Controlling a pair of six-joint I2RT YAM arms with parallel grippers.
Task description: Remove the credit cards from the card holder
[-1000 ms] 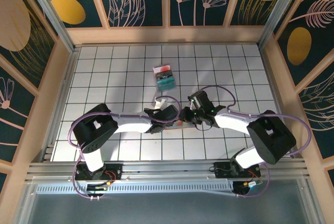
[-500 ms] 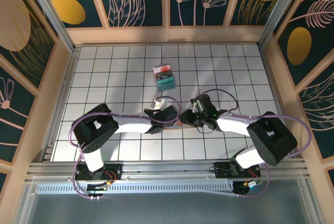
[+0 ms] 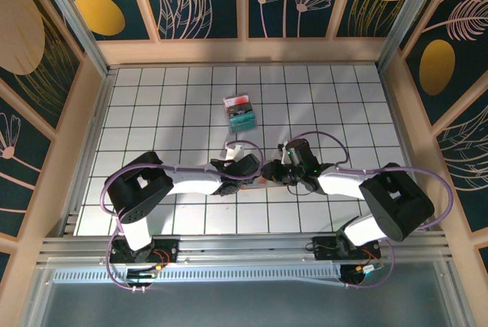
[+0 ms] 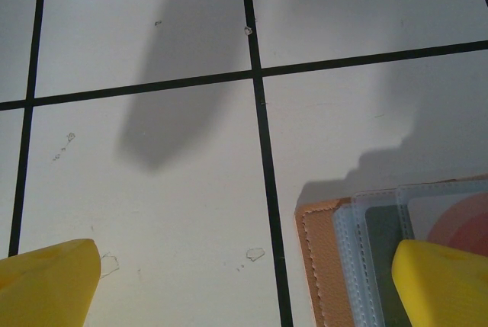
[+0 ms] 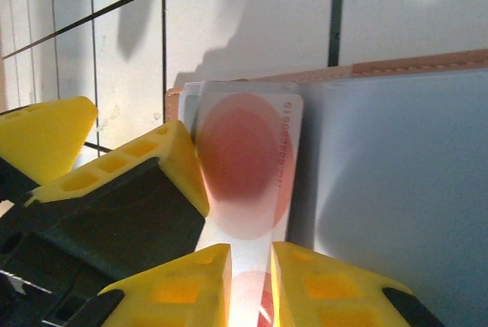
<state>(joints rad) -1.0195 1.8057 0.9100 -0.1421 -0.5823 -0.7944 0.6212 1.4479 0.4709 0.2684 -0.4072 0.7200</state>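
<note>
My right claw (image 5: 250,270) is still slightly open, closing over the near end of a credit card (image 5: 245,163), a white card printed with a large red disc. The card runs away from my two yellow fingertips and lies along the left side of the open card holder (image 5: 396,190). The holder's grey-blue inner face spreads out to the right, and its pinkish-tan stitched edge runs along the far side. I cannot tell from this close angle whether the card's far end sits inside a pocket or only on top of it.

My left claw (image 4: 244,281) is spread wide. One yellow fingertip (image 4: 438,281) sits over the holder's clear card sleeves (image 4: 366,235), which overlap like steps beside the tan corner. The other fingertip is over bare white table (image 4: 152,190), which has black grid lines.

From above, the card holder (image 3: 261,182) lies flat near the middle of the table, toward the near edge. It sits between my two claws, the left claw (image 3: 245,168) on its left and the right claw (image 3: 273,174) on its right. A teal pack (image 3: 241,113) with red and black parts rests farther back, well apart from the holder.
</note>
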